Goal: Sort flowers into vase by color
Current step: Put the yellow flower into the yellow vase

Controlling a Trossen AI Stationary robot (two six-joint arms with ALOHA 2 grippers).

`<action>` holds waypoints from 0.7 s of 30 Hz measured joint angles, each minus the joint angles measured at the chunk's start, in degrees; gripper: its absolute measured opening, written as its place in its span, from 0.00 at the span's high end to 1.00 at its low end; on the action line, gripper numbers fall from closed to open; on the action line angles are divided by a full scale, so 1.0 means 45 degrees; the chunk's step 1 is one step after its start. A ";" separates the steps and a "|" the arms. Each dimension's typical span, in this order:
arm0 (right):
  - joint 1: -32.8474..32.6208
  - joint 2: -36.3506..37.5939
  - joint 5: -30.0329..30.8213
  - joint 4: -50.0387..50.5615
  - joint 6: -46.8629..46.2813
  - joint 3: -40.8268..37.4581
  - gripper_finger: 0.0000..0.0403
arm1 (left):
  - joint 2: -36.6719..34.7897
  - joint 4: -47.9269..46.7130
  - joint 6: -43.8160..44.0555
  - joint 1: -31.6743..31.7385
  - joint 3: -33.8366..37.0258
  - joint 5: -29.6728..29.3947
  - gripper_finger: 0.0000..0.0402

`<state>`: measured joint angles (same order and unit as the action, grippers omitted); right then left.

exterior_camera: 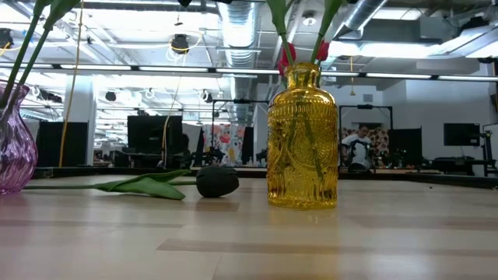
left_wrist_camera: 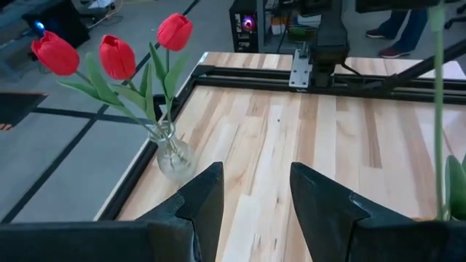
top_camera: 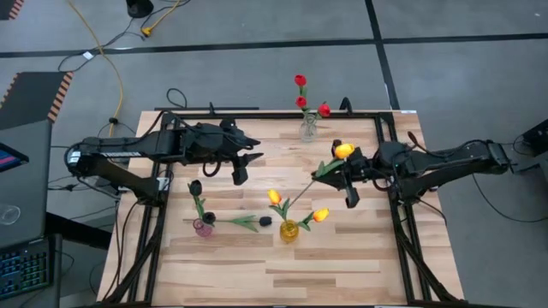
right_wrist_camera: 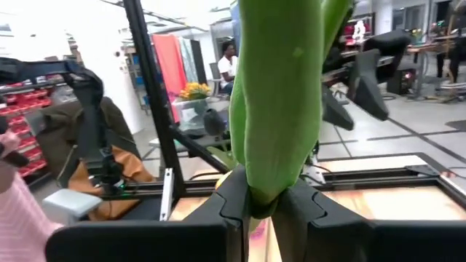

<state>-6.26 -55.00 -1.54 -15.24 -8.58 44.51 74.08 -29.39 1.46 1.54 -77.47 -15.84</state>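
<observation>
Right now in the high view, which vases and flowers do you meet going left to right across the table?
Pink vase → black tulip lying on the table → yellow vase → clear vase of red tulips → yellow tulip held in the right hand.

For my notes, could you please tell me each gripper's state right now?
Left gripper: open, empty.
Right gripper: shut on a yellow tulip, by its stem.

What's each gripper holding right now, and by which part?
The right gripper is shut on a yellow tulip, pinching it by its green stem and leaf. The left gripper is open, holding nothing.
</observation>
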 joint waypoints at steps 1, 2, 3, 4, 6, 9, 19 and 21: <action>-0.0110 0.0021 0.0000 0.0004 -0.0003 0.0000 0.83 | 0.0000 -0.0023 0.0011 0.0000 0.0000 0.0007 0.64; -0.0206 0.0068 0.0000 0.0033 -0.0005 -0.0005 0.83 | 0.0000 -0.0023 0.0018 0.0000 0.0000 0.0023 0.64; -0.0309 0.0085 0.0005 0.0035 -0.0005 -0.0005 0.83 | 0.0000 -0.0046 0.0068 0.0000 0.0000 0.0029 0.64; -0.0403 0.0104 0.0005 -0.0009 -0.0005 -0.0005 0.83 | 0.0000 -0.0068 0.0153 0.0000 0.0000 0.0031 0.64; -0.0538 0.0222 0.0001 -0.0003 -0.0005 -0.0005 0.83 | 0.0000 -0.0067 0.0266 0.0000 0.0000 0.0036 0.64; -0.0627 0.0453 -0.0015 0.0067 -0.0005 0.0028 0.83 | 0.0000 -0.0071 0.0265 0.0000 0.0000 0.0038 0.64; -0.1240 0.0986 -0.0019 0.0628 -0.0015 0.0955 0.83 | 0.0005 -0.0071 0.0260 0.0000 0.0000 0.0044 0.64; -0.1663 0.0986 -0.0021 0.0895 -0.0049 0.1134 0.83 | 0.0005 -0.0068 0.0260 0.0000 0.0000 0.0044 0.64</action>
<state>-13.75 -50.57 -1.63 -11.21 -8.80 49.62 74.11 -29.70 2.63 1.54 -77.47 -15.64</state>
